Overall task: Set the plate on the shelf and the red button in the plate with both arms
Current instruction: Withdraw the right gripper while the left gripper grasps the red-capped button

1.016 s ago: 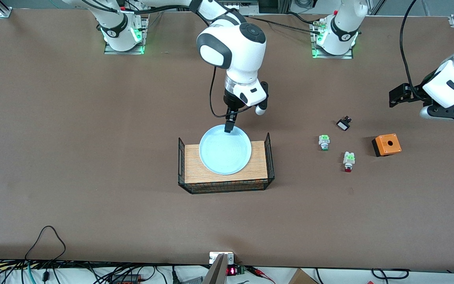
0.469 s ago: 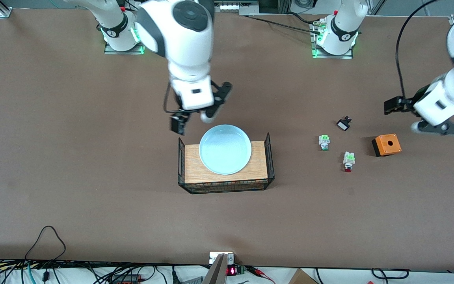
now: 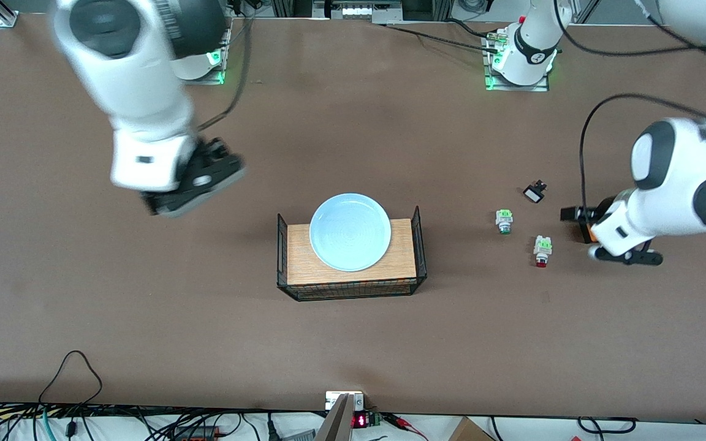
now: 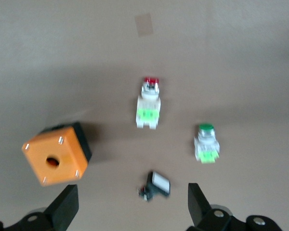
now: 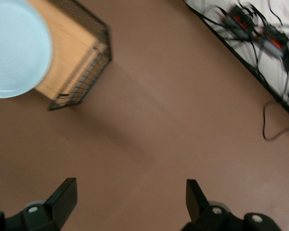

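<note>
Front view: plate [image 3: 349, 231] on wooden rack [image 3: 304, 263], done. Red button [image 3: 542, 249] on desk [image 3: 353, 343], small, light, rigid; grip white body sides. Left gripper [image 4: 132, 204] above it, right gripper [image 5: 130, 202] over bare desk; jaws wide, empty.

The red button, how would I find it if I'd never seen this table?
Start at the plate on its wire tray, then go toward the left arm's end of the table to the orange box. The red button lies beside that box. Its cap is red; the green button beside it has a green one.
</note>
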